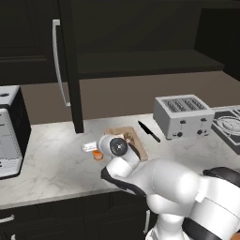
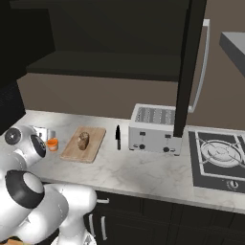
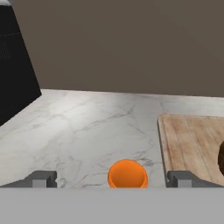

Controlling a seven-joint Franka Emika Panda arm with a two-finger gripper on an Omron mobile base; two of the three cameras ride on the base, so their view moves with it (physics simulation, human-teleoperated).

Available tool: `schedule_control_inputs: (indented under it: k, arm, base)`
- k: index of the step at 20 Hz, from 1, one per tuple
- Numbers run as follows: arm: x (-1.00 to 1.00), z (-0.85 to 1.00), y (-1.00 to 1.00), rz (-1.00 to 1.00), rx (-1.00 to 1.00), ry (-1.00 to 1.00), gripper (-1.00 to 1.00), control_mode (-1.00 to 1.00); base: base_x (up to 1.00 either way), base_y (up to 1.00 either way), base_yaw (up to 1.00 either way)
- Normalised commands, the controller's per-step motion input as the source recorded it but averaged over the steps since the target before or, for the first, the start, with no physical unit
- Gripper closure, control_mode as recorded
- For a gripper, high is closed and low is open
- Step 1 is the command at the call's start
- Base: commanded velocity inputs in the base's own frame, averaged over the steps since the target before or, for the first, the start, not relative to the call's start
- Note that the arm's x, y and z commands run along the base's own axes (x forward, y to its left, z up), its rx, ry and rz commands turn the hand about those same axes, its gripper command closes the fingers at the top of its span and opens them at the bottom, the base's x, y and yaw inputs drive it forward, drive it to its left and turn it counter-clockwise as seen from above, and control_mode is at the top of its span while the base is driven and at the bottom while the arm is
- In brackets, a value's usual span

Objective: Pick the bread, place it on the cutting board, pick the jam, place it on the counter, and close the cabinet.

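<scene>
Two of the three jobs look basically sorted, judging by how things lie now. The bread (image 2: 83, 140) is seen lying on the cutting board (image 2: 94, 141), roughly mid-board, so that part can be counted as done. The jam (image 3: 127, 173) is sat on the marbled bench (image 2: 143, 170), just beside the board's edge but not on it, with a strip of stone visible between them in the hand view.

The jaws are spread wide: the gripper (image 3: 112, 180) is hung low over the bench with one fingertip (image 3: 41, 179) on each side of the jar and clear gaps both ways, so nothing is being squeezed. That spacing reads like a jar set down and let go, though contact right at the base can't be judged.

Both cabinet (image 1: 70, 65) doors are swung out, one edge-on in each base view, its long silver handle (image 1: 58, 61) showing. That's presumably what's left. A lift clear of the jar would be needed first, or it could get knocked toward the board.
</scene>
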Motion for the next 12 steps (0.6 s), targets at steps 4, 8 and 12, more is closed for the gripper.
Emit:
schedule_control_inputs:
  k: [4,8,12]
  arm:
    - [-0.11,0.19,0.04,0.00,0.00,-0.01,-1.00,-1.00]
    - [-0.12,0.19,0.05,0.01,0.00,0.00,-1.00,-1.00]
    - [-0.17,0.20,0.04,0.01,0.00,0.00,-1.00,-1.00]
  base:
    - [0.00,0.00,0.00]
    - [0.00,0.00,0.00]
    - [0.00,0.00,0.00]
